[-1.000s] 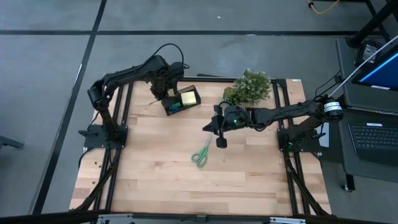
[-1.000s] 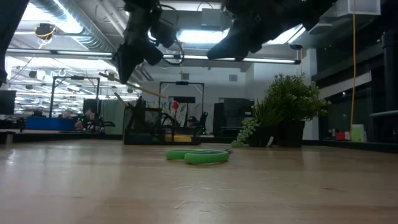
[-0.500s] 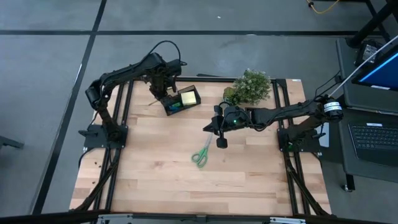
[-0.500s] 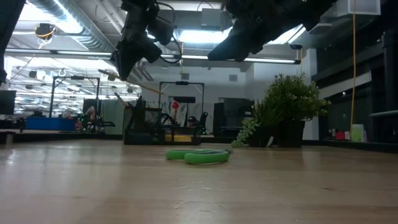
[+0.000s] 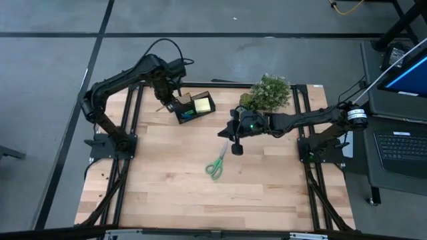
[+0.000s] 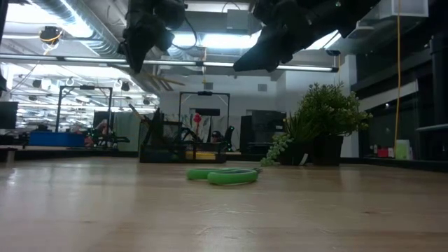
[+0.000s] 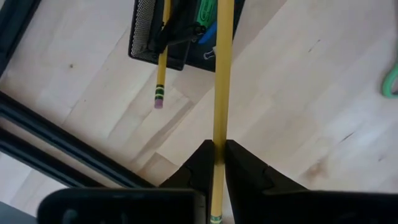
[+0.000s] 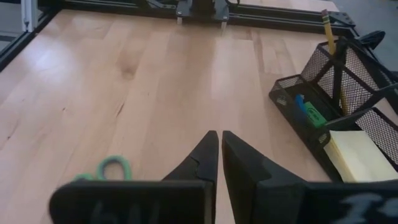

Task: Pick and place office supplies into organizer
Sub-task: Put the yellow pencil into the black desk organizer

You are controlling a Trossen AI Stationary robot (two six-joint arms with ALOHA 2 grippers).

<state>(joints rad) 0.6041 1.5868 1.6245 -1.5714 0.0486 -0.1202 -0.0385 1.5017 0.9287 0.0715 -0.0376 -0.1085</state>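
The pencil (image 7: 219, 93) has been lifted higher since a second ago, pinched lengthwise in the left gripper (image 7: 217, 152) above the organizer (image 5: 193, 107), tip toward its compartments. The right gripper (image 8: 219, 144) hangs clenched and empty mid-table near the scissors (image 5: 217, 164).

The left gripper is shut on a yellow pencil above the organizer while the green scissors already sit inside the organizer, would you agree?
Not quite. The left gripper is shut on a yellow pencil above the organizer, but the green scissors lie on the table, well clear of the organizer, as the high view shows.
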